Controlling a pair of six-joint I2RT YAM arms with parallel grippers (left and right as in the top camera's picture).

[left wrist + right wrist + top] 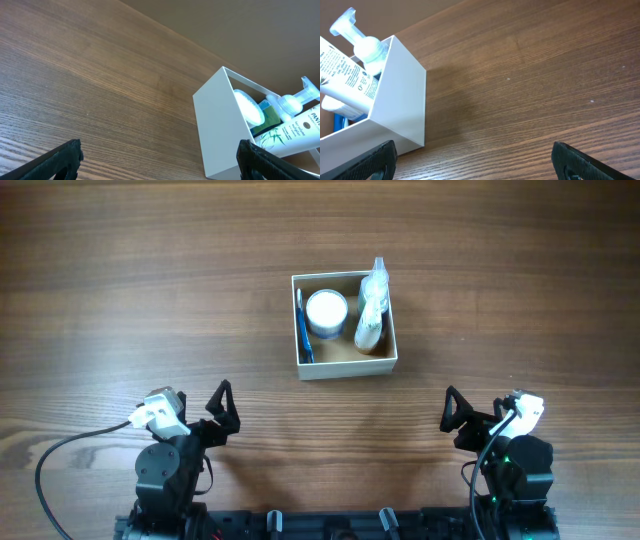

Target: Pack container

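Observation:
The container [343, 365] is a square white-walled box with a brown inside, at the table's middle. It holds a round white-lidded jar [326, 310], a white pump bottle [371, 308] lying along its right side and a blue flat item [304, 330] against its left wall. The container also shows in the left wrist view [217, 125] and in the right wrist view [402, 107]. My left gripper [222, 413] is open and empty near the front left. My right gripper [455, 420] is open and empty near the front right. Both are well short of the container.
The wood-grain table [150, 300] stretches around the container. The arm bases and cables [60, 460] sit along the front edge.

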